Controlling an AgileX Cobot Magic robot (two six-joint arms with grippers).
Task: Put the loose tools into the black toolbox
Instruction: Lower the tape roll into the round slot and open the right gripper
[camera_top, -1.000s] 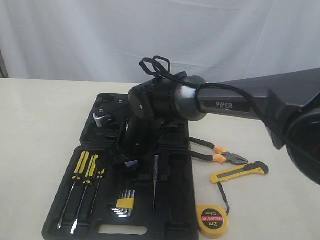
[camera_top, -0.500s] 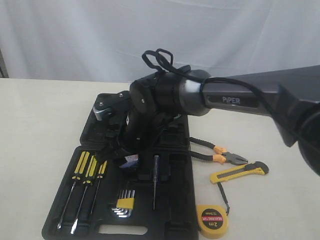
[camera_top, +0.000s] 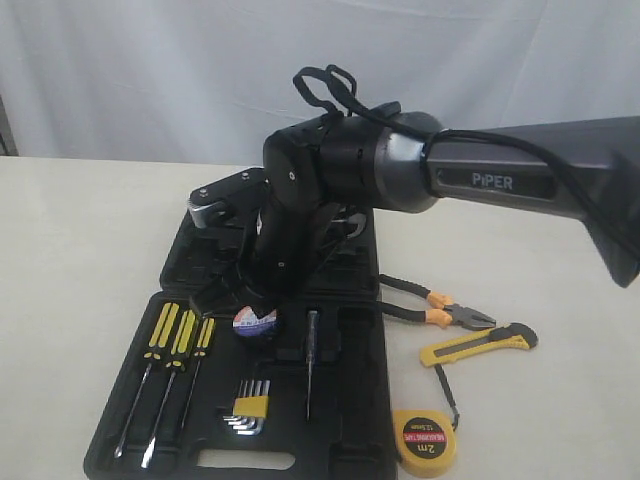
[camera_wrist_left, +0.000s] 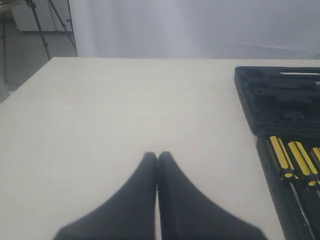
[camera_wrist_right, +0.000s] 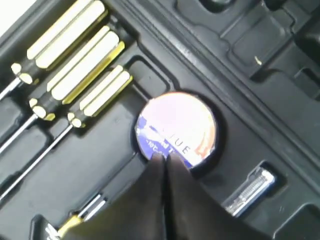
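Observation:
The black tape roll, with its white-blue-red label up, lies in a round recess of the open black toolbox. My right gripper hovers just above the roll's edge, shut and holding nothing. On the table right of the box lie the pliers, the utility knife and the yellow tape measure. My left gripper is shut over bare table, with the toolbox off to one side.
Yellow-black screwdrivers and yellow-holdered hex keys sit in the box's front half. A thin tester screwdriver lies beside the roll. A white curtain backs the table.
The right gripper has let go of the tape roll and shut. The arm has lifted slightly, leaving the roll exposed in its recess.

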